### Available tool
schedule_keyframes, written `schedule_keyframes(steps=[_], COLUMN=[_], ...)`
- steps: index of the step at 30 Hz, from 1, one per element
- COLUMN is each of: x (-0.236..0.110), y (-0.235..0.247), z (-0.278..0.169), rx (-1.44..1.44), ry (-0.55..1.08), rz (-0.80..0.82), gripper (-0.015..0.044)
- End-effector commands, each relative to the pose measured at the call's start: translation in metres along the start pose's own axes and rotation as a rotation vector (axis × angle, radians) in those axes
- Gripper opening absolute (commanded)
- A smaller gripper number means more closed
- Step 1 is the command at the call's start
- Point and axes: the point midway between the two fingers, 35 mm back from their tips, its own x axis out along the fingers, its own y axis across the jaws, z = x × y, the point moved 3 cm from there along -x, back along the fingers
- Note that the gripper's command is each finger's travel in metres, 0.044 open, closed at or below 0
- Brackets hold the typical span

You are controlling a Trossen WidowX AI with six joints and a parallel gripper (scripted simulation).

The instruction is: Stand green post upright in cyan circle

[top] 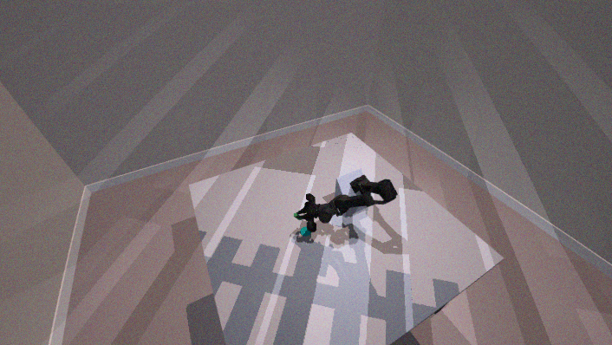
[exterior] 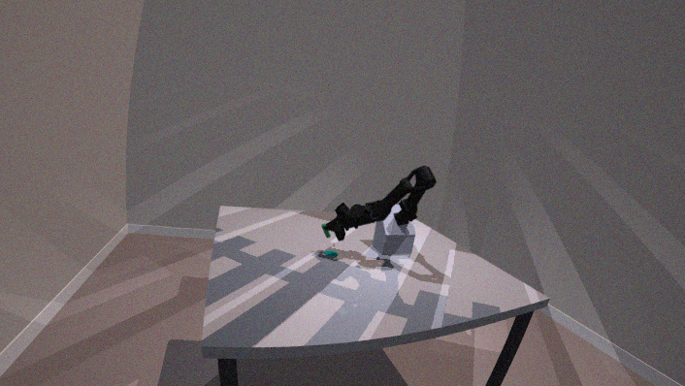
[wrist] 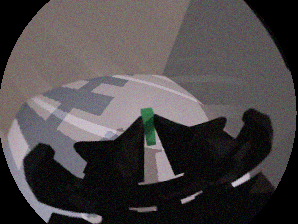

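— Gripper (exterior: 332, 233) first, please: how does it stand?

— Its fingers are nearly closed, with only a narrow gap, and the green post (wrist: 148, 125) is clamped in that gap. In the wrist view the post rises almost straight up between the two dark fingers, and its upper end sticks out past them.

— And from the side?

— Going left to right in the exterior view: the green post (exterior: 326, 230) shows at the left tip of the arm, tilted, held in the air above the table (exterior: 272, 335). It does not touch the table top. Just below it and a little to the right lies the cyan circle (exterior: 331, 253), flat on the surface. Further right the black arm (exterior: 383, 206) goes up to its elbow and then down to a pale grey block (exterior: 395, 242) on which it is mounted.

— Does the top view agree?

— Yes. The post (top: 296, 214) is a small green spot at the left end of the arm, and the cyan circle (top: 305, 231) is near it, partly hidden by the gripper's dark body. I cannot tell whether the post is exactly over the circle.
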Motion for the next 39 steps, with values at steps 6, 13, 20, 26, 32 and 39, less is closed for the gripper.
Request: schedule_keyframes(steps=[6,13,20,26,32,39], x=[-0.008,-0.014,-0.021,-0.027,-0.033,-0.041], y=[0.001,0.001,0.001,0.001,0.001,0.001], z=[0.002,0.003,0.003,0.004,0.005,0.006], rx=[0.038,0.065,0.094,0.120,0.148,0.182], ry=[-0.065,-0.108,-0.151,-0.187,-0.222,-0.263], rz=[0.014,0.028,0.043,0.057,0.072,0.091], gripper=[0.0023,0.0023,0.0023,0.0023,0.0023,0.0023])
